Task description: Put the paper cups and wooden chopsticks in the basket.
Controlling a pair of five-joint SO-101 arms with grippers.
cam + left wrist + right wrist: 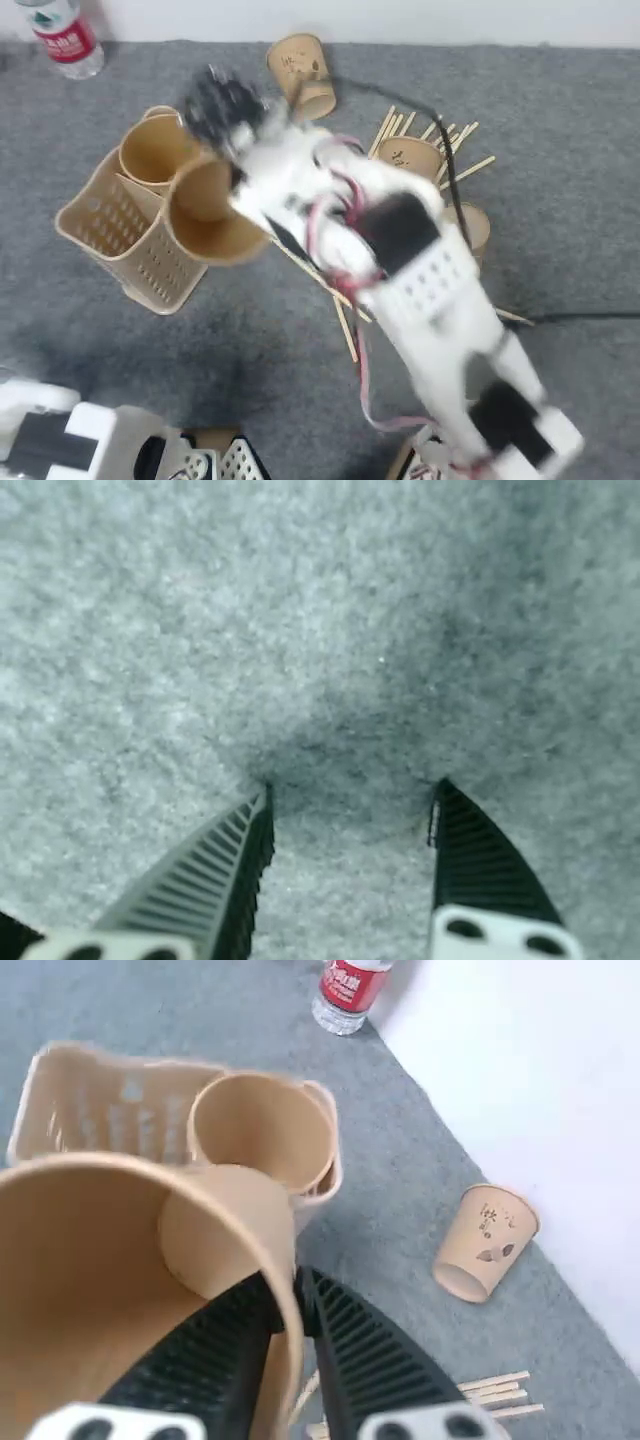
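over the basket's rim: the right gripper [290, 1280] was pinched shut on the wall of the held cup [205, 215], apparently one finger inside and one outside. the cup hung tilted with its mouth toward the high camera, at the edge of the basket [110, 225].
inside the basket: the stowed cup [155, 150] stood upright at the far end, right beside the held cup.
cups left out: the tipped cup [300, 75] lay near the far wall. a second loose cup [410, 155] and a third loose cup [472, 225] sat among the sticks.
chopsticks [445, 140]: scattered on the mat [300, 630], some running under the right arm. none could be seen in the basket.
left gripper [350, 790]: jaws spread apart, holding nothing, low over bare mat.
step in hand: probably lowering the held cup into the basket, with most of the task ahead.
risk, tilt: released at this slant, the cup would likely catch the basket's wall and roll out onto the mat.
risk, crowding: its rim was so close to the stowed cup that a push down could wedge against it or tip the light basket.
risk, grip: a thin paper wall could crease under the pinch and cling to a finger on release.
bystander: a water bottle [65, 35] stood well apart.
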